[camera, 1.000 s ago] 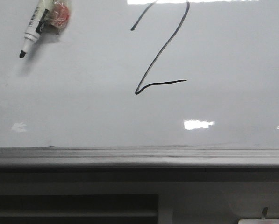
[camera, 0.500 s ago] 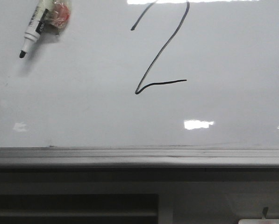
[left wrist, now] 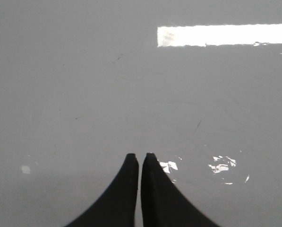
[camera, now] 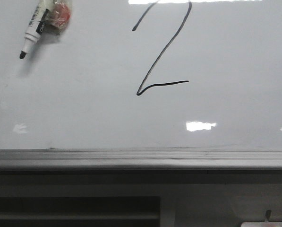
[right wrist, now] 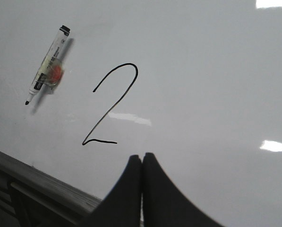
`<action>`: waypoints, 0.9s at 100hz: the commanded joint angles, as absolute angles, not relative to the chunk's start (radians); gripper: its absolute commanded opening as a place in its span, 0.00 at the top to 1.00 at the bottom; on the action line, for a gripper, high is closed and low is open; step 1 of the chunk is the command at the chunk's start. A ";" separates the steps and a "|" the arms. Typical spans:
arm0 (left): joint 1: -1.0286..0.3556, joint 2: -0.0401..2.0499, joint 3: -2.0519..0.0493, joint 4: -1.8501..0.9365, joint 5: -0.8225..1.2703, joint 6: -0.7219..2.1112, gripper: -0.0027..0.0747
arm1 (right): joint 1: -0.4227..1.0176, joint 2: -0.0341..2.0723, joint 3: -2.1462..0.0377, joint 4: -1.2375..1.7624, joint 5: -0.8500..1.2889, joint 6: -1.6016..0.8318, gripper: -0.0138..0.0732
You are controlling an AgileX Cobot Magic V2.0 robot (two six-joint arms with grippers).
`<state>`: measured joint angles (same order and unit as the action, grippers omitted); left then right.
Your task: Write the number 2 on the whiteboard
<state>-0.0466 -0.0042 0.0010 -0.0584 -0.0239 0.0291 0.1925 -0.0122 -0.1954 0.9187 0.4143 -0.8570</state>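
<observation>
You see the number 2 point(camera: 162, 52), a thin black marker line with a hooked top, a long slanted stroke and a short wavy base, drawn high on the whiteboard point(camera: 235, 71) near the middle of its width, its crown running out of the front view at the upper edge. The whiteboard is glossy white-grey, flat and streaked with bright light reflections; a grey metal ledge point(camera: 141, 160) runs along its lower edge. Toward the board's upper left corner a marker point(camera: 35, 29), white-barrelled with a black tip pointing down, sits tilted against the surface beside a small red-and-clear blob point(camera: 61, 15). Your left gripper point(left wrist: 138, 157) faces bare board with its dark, tapered fingers pressed together on nothing; your right gripper point(right wrist: 141, 156) is likewise clenched and empty, clear of the surface, with the numeral and marker in its view. Compared with a second earlier, nothing on the board has moved; only faint reflections near the lower left have shifted.
</observation>
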 commanded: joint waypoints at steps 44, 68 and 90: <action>-0.055 -0.031 0.015 -0.060 -0.095 0.021 0.99 | 0.044 0.032 -0.178 0.286 0.196 -0.361 0.92; -0.055 -0.031 0.015 -0.060 -0.095 0.021 0.99 | 0.006 0.009 -0.030 0.016 0.041 -0.154 0.92; -0.055 -0.031 0.015 -0.060 -0.095 0.021 0.99 | 0.006 -0.027 0.039 0.013 0.035 -0.145 0.92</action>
